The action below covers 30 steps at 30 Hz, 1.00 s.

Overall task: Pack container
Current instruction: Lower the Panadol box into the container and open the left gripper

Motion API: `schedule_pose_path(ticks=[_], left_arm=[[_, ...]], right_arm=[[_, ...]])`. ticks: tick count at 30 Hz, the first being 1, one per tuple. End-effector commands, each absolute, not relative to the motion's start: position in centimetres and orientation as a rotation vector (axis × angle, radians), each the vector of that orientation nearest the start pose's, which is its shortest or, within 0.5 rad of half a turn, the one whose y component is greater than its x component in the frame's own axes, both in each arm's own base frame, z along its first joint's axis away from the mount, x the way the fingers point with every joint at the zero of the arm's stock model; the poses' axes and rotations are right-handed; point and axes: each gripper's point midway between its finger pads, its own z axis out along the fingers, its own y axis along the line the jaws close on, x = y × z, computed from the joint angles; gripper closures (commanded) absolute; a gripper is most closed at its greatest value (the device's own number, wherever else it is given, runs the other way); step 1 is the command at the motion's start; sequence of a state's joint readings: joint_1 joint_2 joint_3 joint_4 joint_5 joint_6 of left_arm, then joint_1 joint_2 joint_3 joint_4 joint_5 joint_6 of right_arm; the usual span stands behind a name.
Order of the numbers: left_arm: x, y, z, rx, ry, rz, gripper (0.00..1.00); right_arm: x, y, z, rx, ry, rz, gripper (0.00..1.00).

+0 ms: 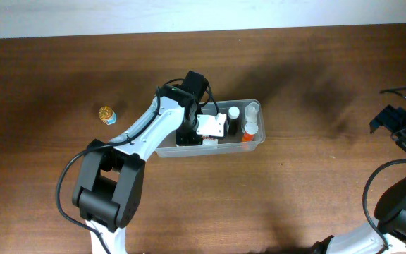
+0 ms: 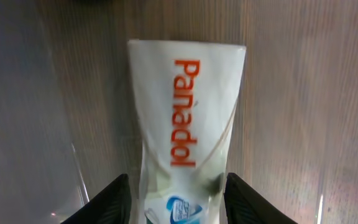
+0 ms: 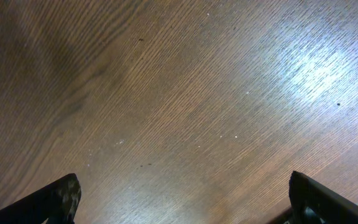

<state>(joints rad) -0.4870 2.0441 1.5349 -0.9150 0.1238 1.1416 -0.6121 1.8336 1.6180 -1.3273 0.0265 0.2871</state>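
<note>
Well left of the container (image 1: 224,146), alone on the table (image 1: 48,70): a small gold-topped jar (image 1: 106,113), not yet packed. Over the container's left half, reaching down inside: the left gripper (image 1: 187,131), opening around a white Panadol box (image 2: 185,118), one finger (image 2: 107,202) beside each long side, far end of the box pointing away from the wrist, either just above the container's floor or resting on it; hard to tell which. In the container's right half, just beside the box: three small bottles (image 1: 251,128) with white caps, upright as far as can be told. Container itself at mid-table, long side running left to right, directly under and around the left gripper, well apart from the right one. Judged light, thin-walled, somewhat flexible and slick, likely to slide on the wood if a finger knocks its wall. Best taken by the rim at a short end, or steadied with a press on a long wall; no squeezing mid-wall, where likely to bow. Better left untouched during loading. Far right of the container, near the table edge: the right gripper (image 1: 390,121), spread wide, holding nothing, only bare wood between its fingers (image 3: 61,199).
</note>
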Motion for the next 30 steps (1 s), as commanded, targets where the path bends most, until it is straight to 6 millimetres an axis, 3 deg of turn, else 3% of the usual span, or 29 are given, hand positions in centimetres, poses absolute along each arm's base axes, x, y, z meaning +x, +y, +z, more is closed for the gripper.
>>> schedule_pose_path(ticks=[1,8,15,22,26,30], left_arm=[[35.7,-21.7,3.4,-2.44,-2.235,0.15,0.47],[35.7,-21.7,3.4,-2.439,-2.235,0.147,0.26],[37.1,-20.7,4.8,-2.386,-2.307,-0.006,0.24],[38.6,-21.6,8.6,-2.457,-2.38,-0.054,0.23],[39.6,-22.0,11.0,-2.409,-2.52,-0.07,0.23],[41.0,-21.7,14.0,-2.255,-2.761,-0.065,0.2]], right_arm=[[28.0,-20.5,13.2,1.361,2.796,-0.064,0.02],[28.0,-20.5,13.2,1.361,2.796,-0.064,0.02],[28.0,-20.5,13.2,1.361,2.796,-0.064,0.02],[28.0,-20.5,13.2,1.361,2.796,-0.064,0.02],[28.0,-20.5,13.2,1.361,2.796,-0.064,0.02],[28.0,-20.5,13.2,1.361,2.796,-0.064,0.02]])
